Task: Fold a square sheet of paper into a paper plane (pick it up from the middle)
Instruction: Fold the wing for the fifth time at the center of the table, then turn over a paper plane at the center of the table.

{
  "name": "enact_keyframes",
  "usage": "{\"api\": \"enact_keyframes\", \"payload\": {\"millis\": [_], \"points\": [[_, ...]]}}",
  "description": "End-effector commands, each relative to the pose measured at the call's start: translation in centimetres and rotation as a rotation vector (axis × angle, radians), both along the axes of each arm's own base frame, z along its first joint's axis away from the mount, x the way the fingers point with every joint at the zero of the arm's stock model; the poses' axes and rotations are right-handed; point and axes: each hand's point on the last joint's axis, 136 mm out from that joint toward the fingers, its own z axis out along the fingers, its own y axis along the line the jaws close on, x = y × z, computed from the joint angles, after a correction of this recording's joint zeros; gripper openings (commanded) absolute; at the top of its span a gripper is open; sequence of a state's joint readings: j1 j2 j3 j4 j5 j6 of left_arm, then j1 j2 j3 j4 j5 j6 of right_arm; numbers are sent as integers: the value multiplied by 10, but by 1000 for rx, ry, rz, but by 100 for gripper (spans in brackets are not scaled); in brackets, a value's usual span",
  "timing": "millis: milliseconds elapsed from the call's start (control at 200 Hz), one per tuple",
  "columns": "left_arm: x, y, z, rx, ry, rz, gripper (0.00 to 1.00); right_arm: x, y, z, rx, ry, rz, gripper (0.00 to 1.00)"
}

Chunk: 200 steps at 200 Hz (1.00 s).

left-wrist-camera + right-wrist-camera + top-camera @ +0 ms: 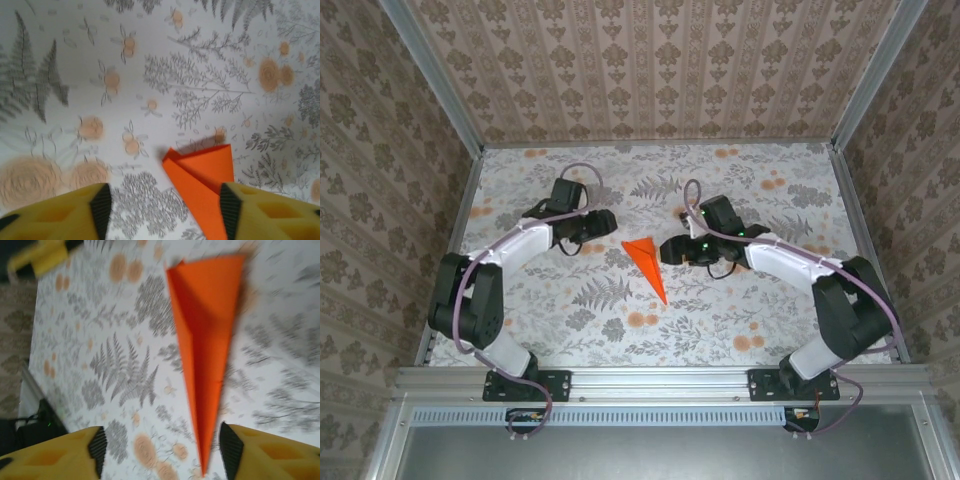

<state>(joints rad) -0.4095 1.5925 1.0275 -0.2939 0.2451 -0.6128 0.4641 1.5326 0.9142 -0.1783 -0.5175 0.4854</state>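
Bright, even light; right wrist view motion-blurred; the paper plane (202,185) casts a soft shadow.

We've got a surface (740,320) printed with grey ferns and pale orange blooms. Lying on it near the middle is the vivid orange paper plane (647,262), its broad end toward eleven o'clock and its sharp tip pointing to five o'clock.
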Motion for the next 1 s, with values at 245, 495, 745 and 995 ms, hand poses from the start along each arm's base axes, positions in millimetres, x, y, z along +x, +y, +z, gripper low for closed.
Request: {"api": "enact_keyframes", "payload": {"millis": [245, 495, 745, 995], "points": [[-77, -37, -23, 292, 141, 39, 93, 19, -80, -36, -140, -18, -291, 88], [-86, -82, -33, 294, 205, 80, 93, 17, -98, -44, -86, 23, -368, 90], [-82, -93, -51, 327, 271, 114, 76, 15, -98, -45, -86, 43, -366, 90], [-89, -89, -47, 289, 255, 213, 54, 14, -98, -46, -91, 53, -362, 90]]}}
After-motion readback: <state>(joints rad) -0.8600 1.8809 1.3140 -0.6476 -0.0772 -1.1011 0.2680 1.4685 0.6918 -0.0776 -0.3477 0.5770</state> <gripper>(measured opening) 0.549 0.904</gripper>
